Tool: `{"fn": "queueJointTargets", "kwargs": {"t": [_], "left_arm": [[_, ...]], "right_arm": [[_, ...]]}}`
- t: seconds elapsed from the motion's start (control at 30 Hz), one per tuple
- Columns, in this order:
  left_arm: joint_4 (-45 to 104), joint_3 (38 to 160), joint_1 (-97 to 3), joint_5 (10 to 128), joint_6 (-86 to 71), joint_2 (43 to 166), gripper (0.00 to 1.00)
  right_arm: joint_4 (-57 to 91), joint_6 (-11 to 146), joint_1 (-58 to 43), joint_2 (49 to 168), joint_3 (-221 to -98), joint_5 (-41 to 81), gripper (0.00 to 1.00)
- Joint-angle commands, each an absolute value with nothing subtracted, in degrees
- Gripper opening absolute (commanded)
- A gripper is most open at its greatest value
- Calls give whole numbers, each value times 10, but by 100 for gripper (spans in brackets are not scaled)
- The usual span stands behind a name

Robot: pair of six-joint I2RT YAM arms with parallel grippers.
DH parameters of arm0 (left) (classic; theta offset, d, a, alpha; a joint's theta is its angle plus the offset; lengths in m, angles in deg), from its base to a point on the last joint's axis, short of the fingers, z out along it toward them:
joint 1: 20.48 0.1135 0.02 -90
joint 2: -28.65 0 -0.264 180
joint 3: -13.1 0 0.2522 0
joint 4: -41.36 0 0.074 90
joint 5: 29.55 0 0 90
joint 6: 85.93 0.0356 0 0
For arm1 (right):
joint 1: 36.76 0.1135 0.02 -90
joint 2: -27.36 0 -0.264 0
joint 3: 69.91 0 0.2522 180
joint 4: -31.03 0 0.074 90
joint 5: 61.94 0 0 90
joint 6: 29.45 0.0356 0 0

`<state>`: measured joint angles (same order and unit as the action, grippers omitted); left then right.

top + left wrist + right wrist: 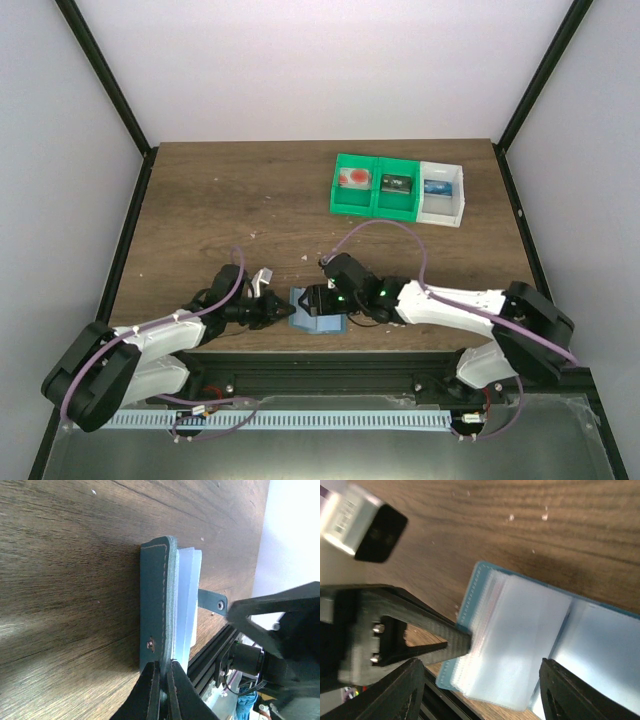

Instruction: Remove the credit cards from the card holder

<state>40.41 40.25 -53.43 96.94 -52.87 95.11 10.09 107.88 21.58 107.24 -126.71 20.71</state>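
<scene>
The light-blue card holder (318,318) lies open near the table's front edge. In the left wrist view its cover (156,595) stands on edge with clear sleeves (187,595) behind it. My left gripper (163,687) is shut on that cover's edge, and one of its black fingers (427,636) shows in the right wrist view. My right gripper (482,692) hovers over the stack of clear sleeves (520,640), open, one finger on each side. No credit cards can be made out in the sleeves.
At the back right stand two green bin compartments (372,204) and a white one (457,198), each with a small item inside. The black frame rail (212,660) runs just past the table's front edge beside the holder.
</scene>
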Motion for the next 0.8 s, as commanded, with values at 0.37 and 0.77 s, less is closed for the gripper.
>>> {"fn": "queueJointTargets", "kwargs": {"t": [0.37, 0.77], "left_arm": [[414, 405, -537, 976, -533, 945, 0], [417, 401, -537, 975, -534, 947, 0]], "right_arm": [[142, 1076, 225, 1166, -1273, 158, 67], [118, 1074, 224, 1159, -1268, 192, 54]]}}
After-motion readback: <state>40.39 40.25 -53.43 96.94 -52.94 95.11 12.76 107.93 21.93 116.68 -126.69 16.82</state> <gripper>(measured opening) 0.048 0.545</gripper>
